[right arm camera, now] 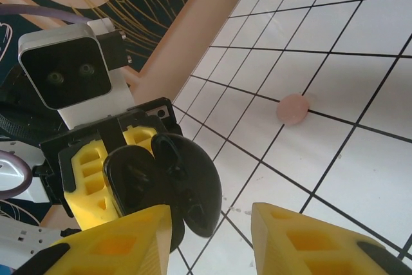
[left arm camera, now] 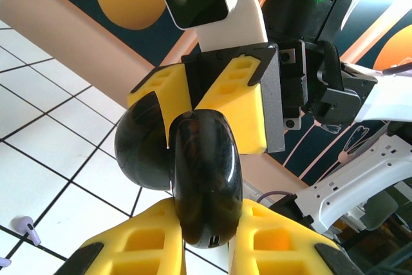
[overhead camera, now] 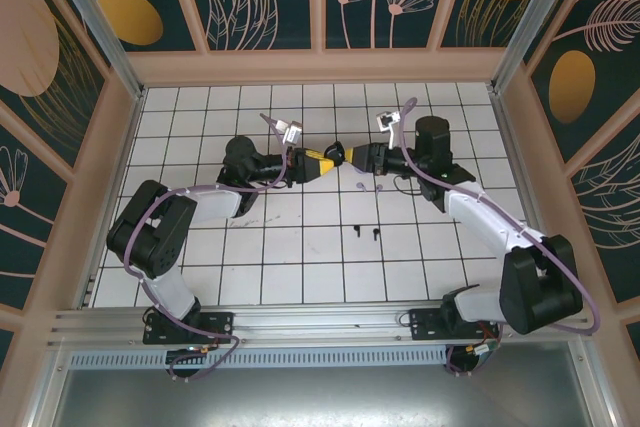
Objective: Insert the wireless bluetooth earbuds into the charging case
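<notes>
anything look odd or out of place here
Yes: the black charging case hangs on edge, lid open, pinched in the left gripper, not flat on the table. A lavender earbud and black earbuds lie loose on it.

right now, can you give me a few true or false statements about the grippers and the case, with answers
1. The left gripper is shut on the black case. True.
2. The black case lies on the table. False: it is held in the air between the two grippers.
3. The right gripper has its fingers apart. True.
4. The pink round object is in the right gripper. False: it lies on the table.
5. A lavender earbud lies on the table. True.
</notes>
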You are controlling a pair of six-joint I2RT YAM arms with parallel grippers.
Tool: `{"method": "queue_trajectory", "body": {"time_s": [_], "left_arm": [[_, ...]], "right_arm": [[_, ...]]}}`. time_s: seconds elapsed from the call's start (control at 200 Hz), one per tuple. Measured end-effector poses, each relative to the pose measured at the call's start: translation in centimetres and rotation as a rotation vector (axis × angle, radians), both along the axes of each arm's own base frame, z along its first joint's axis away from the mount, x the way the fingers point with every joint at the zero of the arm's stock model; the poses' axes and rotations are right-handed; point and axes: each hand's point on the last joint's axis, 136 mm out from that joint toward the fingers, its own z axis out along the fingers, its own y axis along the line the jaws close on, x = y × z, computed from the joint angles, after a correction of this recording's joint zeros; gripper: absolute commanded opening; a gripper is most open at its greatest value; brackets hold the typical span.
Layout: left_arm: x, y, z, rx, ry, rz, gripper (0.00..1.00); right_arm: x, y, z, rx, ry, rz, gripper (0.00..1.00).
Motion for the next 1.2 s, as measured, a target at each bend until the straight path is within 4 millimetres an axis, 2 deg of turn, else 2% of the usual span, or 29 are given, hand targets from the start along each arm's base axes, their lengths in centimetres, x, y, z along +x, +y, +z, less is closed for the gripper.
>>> {"method": "queue_trajectory", "body": {"time_s": [0.235,0.536,0.986,1.196], "left_arm": [[-0.2,0.0,0.1,-0.001,0.001,-0.011,0.0],[-0.2,0.0,0.1,-0.001,0.0,-0.015,0.0],[-0.1,0.0,0.0,0.0,0.003,-0.012,0.0],[0.1,0.0,-0.2,0.002,0.008,-0.007,0.0]], "right_arm": [[0.3,0.6,-0.4,-0.008,0.007,0.014,0.34],[0.3,0.6,-0.7,-0.016,0.012,0.016,0.23],[0.2,1.3,-1.3,-0.031,0.024,0.037,0.23],[0.4,1.5,-1.3,-0.042,0.02,0.04,0.05]]}}
